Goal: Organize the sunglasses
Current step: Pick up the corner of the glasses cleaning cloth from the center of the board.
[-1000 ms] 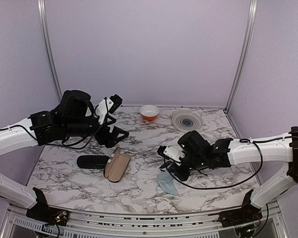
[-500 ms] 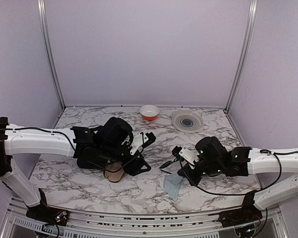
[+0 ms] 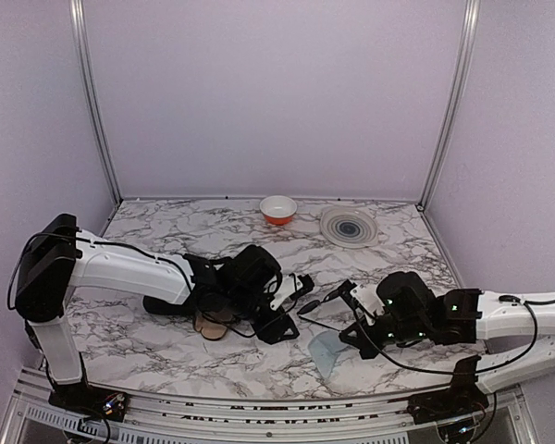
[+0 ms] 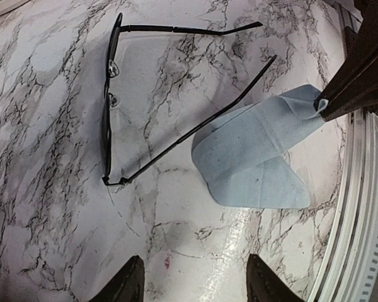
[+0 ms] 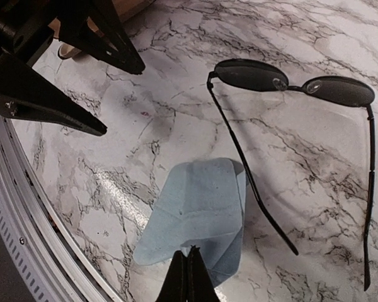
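Flat on the marble bench [image 4: 50,189], arms unfolded: sunglasses [image 5: 251,74], lying between the two pincers. Right pincer [image 5: 188,267] pressed together on a corner of a blue cloth [image 5: 198,214], just beside one temple arm. Left pincer [image 4: 194,270] spread, empty, low over the bench.

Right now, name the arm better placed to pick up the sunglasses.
Left. The left hand is open and empty, close beside the sunglasses. The right hand is shut on a corner of the blue cloth, so it would have to let go first.
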`<state>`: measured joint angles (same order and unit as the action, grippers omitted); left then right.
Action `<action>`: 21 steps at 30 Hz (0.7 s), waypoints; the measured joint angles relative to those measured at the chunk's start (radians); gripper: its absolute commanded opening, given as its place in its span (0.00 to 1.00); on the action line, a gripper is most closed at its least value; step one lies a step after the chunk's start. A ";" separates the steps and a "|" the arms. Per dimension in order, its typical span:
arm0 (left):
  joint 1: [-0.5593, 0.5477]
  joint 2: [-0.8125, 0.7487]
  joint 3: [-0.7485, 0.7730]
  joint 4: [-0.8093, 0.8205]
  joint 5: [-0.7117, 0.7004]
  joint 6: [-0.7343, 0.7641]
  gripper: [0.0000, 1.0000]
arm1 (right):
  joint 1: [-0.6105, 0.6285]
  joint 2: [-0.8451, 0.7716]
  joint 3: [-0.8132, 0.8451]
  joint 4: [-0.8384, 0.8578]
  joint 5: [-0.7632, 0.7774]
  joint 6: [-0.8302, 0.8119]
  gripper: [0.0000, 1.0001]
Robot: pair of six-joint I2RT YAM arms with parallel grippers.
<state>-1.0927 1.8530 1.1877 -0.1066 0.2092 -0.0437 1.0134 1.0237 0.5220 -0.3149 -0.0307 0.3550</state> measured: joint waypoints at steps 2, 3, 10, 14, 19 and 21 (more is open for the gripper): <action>-0.009 0.012 0.006 0.006 0.001 0.003 0.51 | 0.024 -0.011 -0.018 0.001 0.013 0.036 0.00; -0.013 0.021 0.013 0.010 0.001 0.003 0.50 | 0.039 -0.016 -0.028 0.000 0.016 0.050 0.00; -0.027 0.098 0.068 0.031 0.000 0.006 0.46 | 0.100 -0.100 -0.098 -0.001 0.006 0.152 0.00; -0.030 0.115 0.077 0.034 0.003 0.008 0.46 | 0.136 -0.174 -0.128 -0.037 -0.009 0.216 0.00; -0.040 0.141 0.108 0.043 0.039 0.014 0.47 | 0.147 -0.226 -0.149 -0.089 -0.021 0.269 0.00; -0.043 0.165 0.138 0.043 0.057 0.019 0.48 | 0.147 -0.223 -0.154 -0.103 -0.031 0.279 0.00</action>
<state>-1.1358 2.0178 1.3254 -0.0635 0.2661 -0.0242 1.1606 0.8005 0.3683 -0.4179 -0.0620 0.6342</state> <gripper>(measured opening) 0.470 0.007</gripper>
